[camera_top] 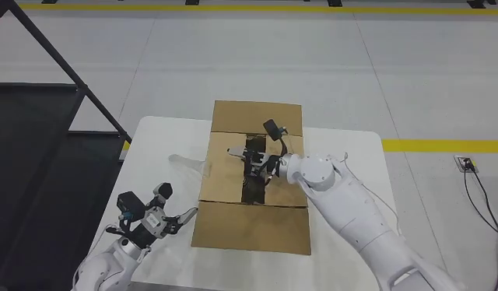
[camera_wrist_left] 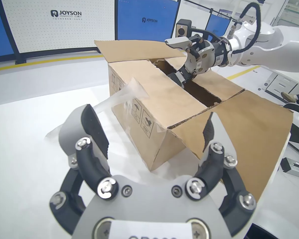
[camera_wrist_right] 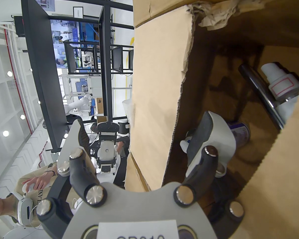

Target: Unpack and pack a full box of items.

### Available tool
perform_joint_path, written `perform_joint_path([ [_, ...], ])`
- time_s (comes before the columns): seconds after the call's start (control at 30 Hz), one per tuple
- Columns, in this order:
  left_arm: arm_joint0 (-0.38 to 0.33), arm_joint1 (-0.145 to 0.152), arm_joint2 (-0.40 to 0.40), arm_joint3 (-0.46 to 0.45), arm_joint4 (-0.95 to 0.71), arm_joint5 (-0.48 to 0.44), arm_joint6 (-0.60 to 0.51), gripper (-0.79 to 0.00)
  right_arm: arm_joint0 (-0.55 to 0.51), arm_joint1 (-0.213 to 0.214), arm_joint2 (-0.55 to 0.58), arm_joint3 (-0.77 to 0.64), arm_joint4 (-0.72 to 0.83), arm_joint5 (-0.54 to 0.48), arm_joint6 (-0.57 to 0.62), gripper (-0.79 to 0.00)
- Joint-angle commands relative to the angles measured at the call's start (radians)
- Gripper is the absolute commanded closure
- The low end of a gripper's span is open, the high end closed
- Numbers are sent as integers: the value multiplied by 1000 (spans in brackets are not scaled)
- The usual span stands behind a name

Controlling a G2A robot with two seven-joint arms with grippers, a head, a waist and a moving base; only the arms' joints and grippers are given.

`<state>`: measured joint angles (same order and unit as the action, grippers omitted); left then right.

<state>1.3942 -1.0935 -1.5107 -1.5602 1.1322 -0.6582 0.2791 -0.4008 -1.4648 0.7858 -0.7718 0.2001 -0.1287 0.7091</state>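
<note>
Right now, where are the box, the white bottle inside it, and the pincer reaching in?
box (camera_wrist_left: pixel 149 93), left wrist view, on its folded top flap.
white bottle (camera_wrist_right: pixel 281 84), right wrist view, on its label.
right pincer (camera_wrist_left: pixel 172 59), left wrist view, midway between its open fingertips.

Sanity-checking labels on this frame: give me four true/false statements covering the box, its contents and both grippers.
1. The right gripper is open at the top opening of the box. True.
2. The left gripper holds a bottle. False: it is open and empty, over the table beside the box.
3. The flaps are closed over the box. False: they are folded open, leaving a gap into the inside.
4. A white bottle is inside the box. True.
</note>
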Motion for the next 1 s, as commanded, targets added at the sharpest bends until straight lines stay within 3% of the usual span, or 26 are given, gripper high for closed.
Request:
perform_joint_path([
  [0.0, 6, 0, 2, -6, 6, 0, 2, -785, 1, -7, 4, 11, 26, -14, 0, -785],
  [0.4, 25, 0, 20, -75, 99, 57, -28, -785, 11, -24, 71, 39, 184, -103, 74, -785],
  [0.67, 18, -8, 76, -148, 233, 226, -94, -785, 6, -42, 82, -4, 235, -114, 60, -785],
  [0.97, -26, -30, 148, -173, 246, 408, -147, -785, 1, -67, 77, -29, 283, -161, 67, -785],
])
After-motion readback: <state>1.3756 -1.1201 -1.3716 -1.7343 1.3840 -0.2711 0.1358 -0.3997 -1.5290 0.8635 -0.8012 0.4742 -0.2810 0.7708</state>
